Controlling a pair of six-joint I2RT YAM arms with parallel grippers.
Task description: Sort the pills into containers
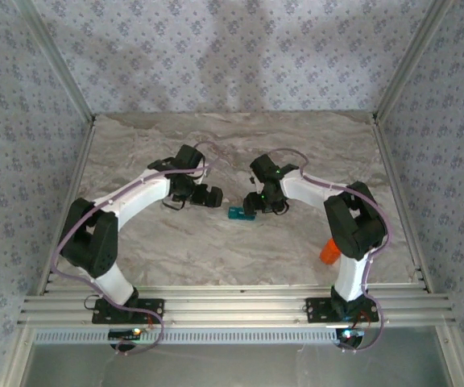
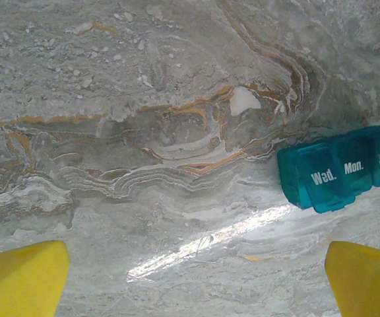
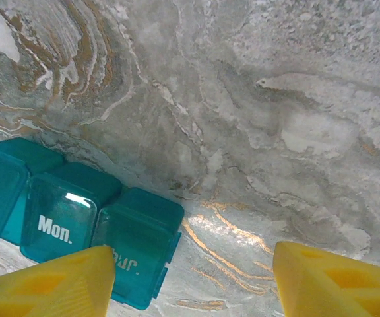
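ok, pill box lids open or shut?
Shut, as far as visible, except the Wed. lid, which is partly raised: the other lids of the pill box lie flat over their compartments, labels facing up.

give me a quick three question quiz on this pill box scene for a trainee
1. True or false: the left tool is open, with nothing between its fingers.
2. Which label can be read on the box? A: Mon. B: Sun. C: Fri.
3. In the top view, is the bottle left or right of the box?

Key: 1 true; 2 A; 3 right, beside the right arm.
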